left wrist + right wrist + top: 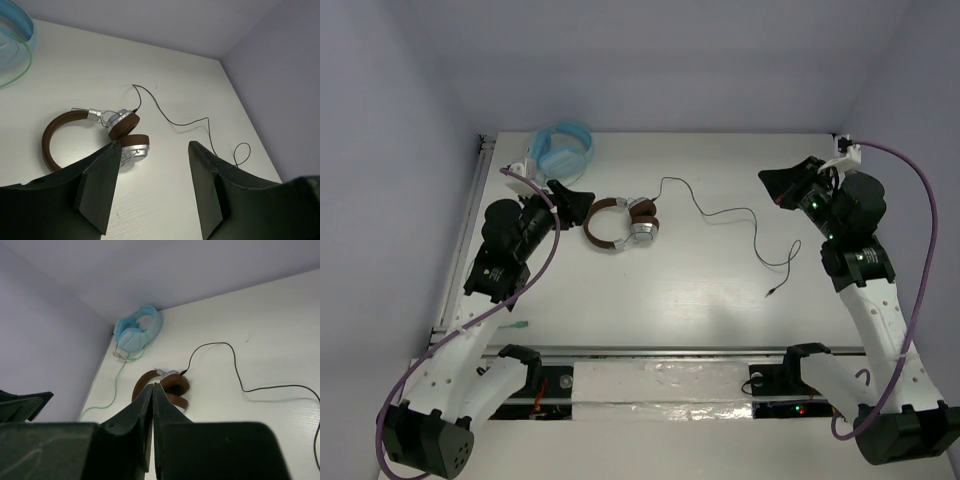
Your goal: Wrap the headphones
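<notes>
Brown headphones (124,126) look light with a floppy cord (172,123), so grab the stiff band (47,145); left gripper (154,147) gapes wide, right gripper (152,386) is pinched closed.

Top view: high above near edge, looking down on whole worktop (670,290). Both wrist views: low, oblique, sharing brown headphones (124,126).
</notes>
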Tool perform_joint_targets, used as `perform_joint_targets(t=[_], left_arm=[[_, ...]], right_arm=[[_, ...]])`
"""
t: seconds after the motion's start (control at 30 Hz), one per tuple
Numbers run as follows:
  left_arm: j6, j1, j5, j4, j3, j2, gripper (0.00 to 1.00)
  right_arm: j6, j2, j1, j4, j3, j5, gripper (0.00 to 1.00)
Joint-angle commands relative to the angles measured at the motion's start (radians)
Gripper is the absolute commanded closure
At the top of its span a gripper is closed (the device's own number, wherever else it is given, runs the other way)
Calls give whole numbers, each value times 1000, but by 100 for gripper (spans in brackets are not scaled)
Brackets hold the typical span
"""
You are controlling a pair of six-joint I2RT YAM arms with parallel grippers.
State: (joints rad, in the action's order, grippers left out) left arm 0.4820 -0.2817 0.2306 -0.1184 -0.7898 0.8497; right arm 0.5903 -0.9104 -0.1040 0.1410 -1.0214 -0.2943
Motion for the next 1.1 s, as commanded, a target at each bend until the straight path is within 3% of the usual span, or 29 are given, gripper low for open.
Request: perform_joint_targets(t=[0.0, 0.03, 0.1, 0.13, 0.2, 0.23, 0.27, 0.33, 0.5, 0.53, 0.67, 0.83, 0.93, 0.97, 1.07], left_arm=[[0, -4, -26, -10, -42, -8, 46], [-2, -4, -54, 5, -43, -9, 45], [-2, -4, -74, 23, -48, -5, 47], [4, -4, -79, 26, -46, 0, 52], [13, -4, -91, 8, -23, 6, 78], [13, -4, -99, 5, -16, 6, 78], [17, -4, -109, 9, -12, 20, 90], [18, -4, -144, 49, -11, 43, 100], [14, -65, -298, 117, 4, 101, 100], [6, -107, -427, 178, 1, 107, 100], [13, -301, -702, 292, -48, 199, 100], [78, -310, -746, 272, -16, 281, 100], [96, -298, -801, 218, 0, 357, 81], [95, -248, -780, 198, -6, 409, 69], [86, -192, -699, 132, -49, 523, 56]], right_arm=[[-23, 30, 3, -57, 3, -23, 95], [-26, 34, 3, -52, 1, -23, 100], [-26, 36, 3, -49, -2, -41, 100], [-26, 35, 3, -44, -3, -48, 100], [-29, 30, -8, -37, 0, -46, 100], [-29, 30, -8, -37, 3, -40, 100], [-33, 28, -8, -38, 7, -33, 100], [-38, 16, -29, -46, 40, -17, 100], [-17, -16, -92, -86, 118, 35, 100], [-21, -18, -112, -83, 122, 62, 100], [-21, -56, -236, -102, 132, 132, 100], [-3, -88, -335, -169, 152, 176, 100], [-10, -110, -375, -179, 161, 176, 100], [-10, -117, -375, -191, 167, 179, 100], [-10, -131, -398, -205, 178, 175, 100]])
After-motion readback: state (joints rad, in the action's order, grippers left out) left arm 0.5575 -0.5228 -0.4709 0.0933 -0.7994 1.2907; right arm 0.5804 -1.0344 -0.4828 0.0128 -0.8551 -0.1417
